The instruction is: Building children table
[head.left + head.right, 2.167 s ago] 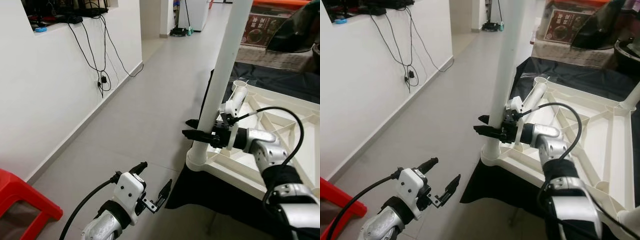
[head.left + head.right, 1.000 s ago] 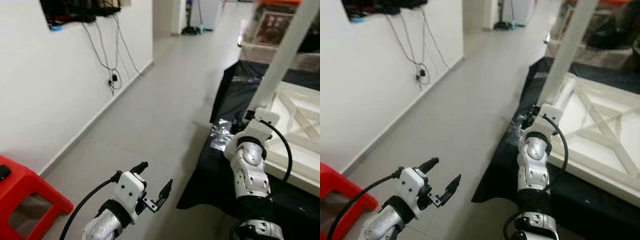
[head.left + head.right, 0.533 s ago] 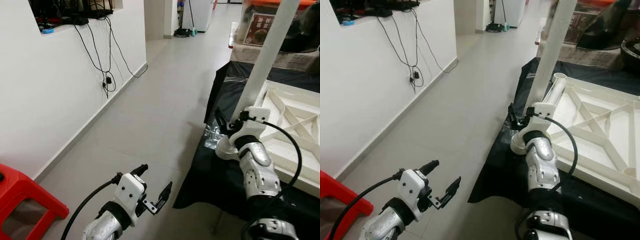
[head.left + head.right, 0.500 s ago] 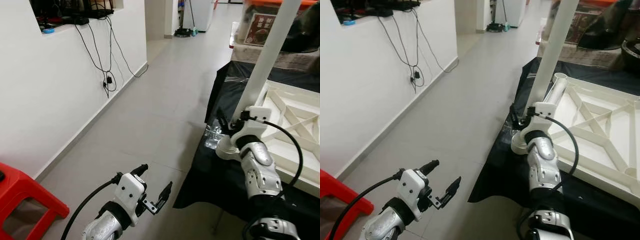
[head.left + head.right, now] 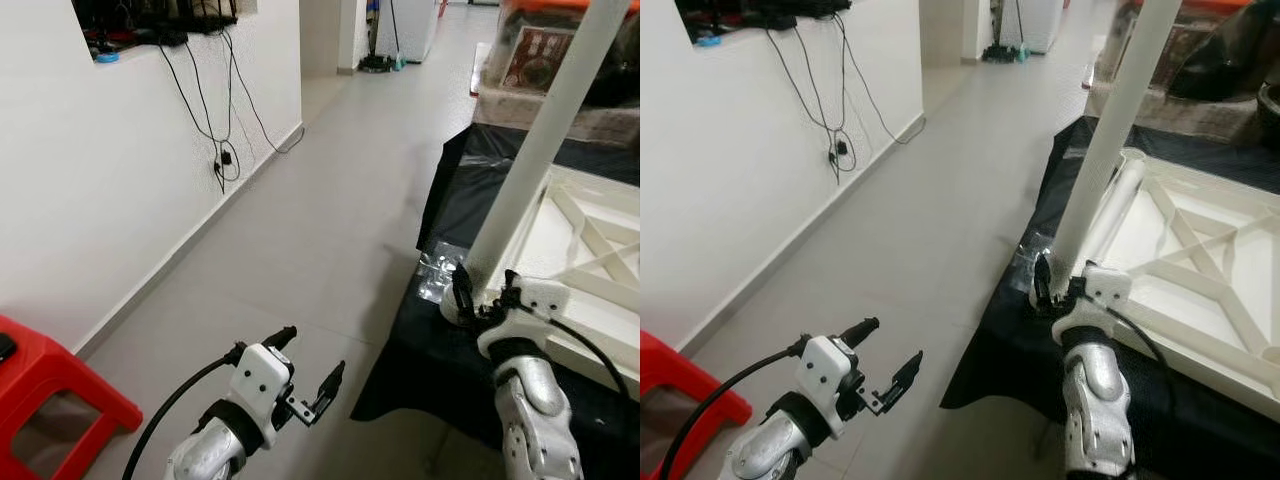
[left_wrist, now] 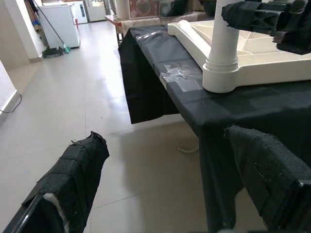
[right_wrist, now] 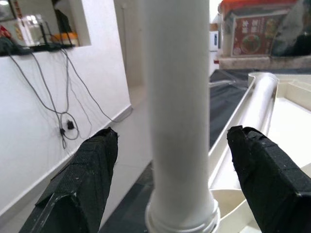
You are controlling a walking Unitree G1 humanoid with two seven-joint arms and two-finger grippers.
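At about 8 o'clock in the head view, a red plastic stool stands on the grey tiled floor against the white wall, with black cables hanging down the wall above. The left gripper hovers over the floor near 6 o'clock, its fingers spread and holding nothing. Toward 3 o'clock, the upturned white plastic children's table top lies on a bench draped in black cloth. A long white cylindrical table leg stands upright in the corner socket nearest the robot, rising toward 1 o'clock. The right gripper sits low at the leg's base, its black fingers set wide on either side of the leg; they appear clear of it, though contact is hard to judge.
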